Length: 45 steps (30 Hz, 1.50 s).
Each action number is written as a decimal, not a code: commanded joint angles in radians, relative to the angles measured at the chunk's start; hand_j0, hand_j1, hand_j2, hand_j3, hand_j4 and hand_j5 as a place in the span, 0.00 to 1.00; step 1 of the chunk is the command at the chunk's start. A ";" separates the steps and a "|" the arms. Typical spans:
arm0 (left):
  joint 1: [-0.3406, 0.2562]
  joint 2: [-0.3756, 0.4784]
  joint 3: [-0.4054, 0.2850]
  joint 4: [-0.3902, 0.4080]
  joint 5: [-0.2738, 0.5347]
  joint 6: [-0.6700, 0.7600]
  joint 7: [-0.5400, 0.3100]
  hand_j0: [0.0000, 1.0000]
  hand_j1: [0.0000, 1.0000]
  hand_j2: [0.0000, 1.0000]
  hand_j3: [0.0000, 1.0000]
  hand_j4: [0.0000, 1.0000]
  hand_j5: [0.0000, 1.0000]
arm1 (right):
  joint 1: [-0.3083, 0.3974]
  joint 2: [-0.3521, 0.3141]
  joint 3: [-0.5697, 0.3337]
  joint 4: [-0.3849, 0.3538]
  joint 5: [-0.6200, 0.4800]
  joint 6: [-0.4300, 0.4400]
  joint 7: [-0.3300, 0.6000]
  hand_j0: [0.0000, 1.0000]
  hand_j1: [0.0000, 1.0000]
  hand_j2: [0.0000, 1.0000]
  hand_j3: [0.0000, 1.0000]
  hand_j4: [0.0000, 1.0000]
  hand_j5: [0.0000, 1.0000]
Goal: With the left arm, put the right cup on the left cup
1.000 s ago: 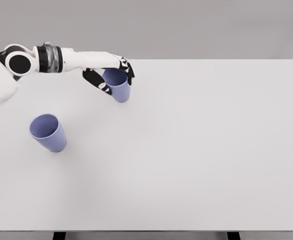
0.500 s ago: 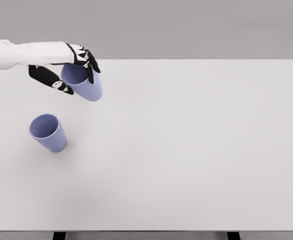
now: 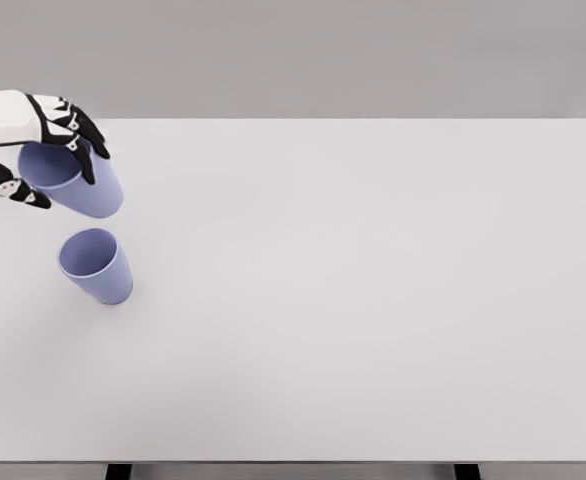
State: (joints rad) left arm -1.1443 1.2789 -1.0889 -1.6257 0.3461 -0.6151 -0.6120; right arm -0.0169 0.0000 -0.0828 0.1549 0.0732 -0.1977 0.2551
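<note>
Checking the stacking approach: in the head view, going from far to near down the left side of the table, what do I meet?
Left robot hand → held cup, tilted in its grasp → standing cup on the table, apart from the held one.

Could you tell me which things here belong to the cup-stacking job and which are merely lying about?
Part of the job: held cup, in the left hand; standing cup.
Lying about: nothing; only the table.

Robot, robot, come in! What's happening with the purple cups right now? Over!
Left hand shut on held cup, lifted off the table. Held cup up and behind the standing cup, not yet stacked. Right arm out of view. Nothing in the way.
</note>
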 commanded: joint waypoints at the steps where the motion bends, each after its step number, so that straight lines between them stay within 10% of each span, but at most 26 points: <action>1: 0.002 0.050 0.001 -0.022 0.010 0.004 0.001 0.51 0.51 0.51 0.51 0.51 0.51 | 0.000 0.000 0.000 0.000 0.000 0.000 0.000 1.00 1.00 1.00 1.00 1.00 1.00; 45: 0.103 0.060 0.007 -0.019 0.011 0.004 0.001 0.51 0.51 0.51 0.51 0.51 0.51 | 0.000 0.000 0.000 0.000 0.000 0.000 0.000 1.00 1.00 1.00 1.00 1.00 1.00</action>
State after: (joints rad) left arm -1.0400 1.3379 -1.0836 -1.6448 0.3487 -0.6139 -0.6115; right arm -0.0169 0.0000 -0.0827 0.1549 0.0732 -0.1977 0.2551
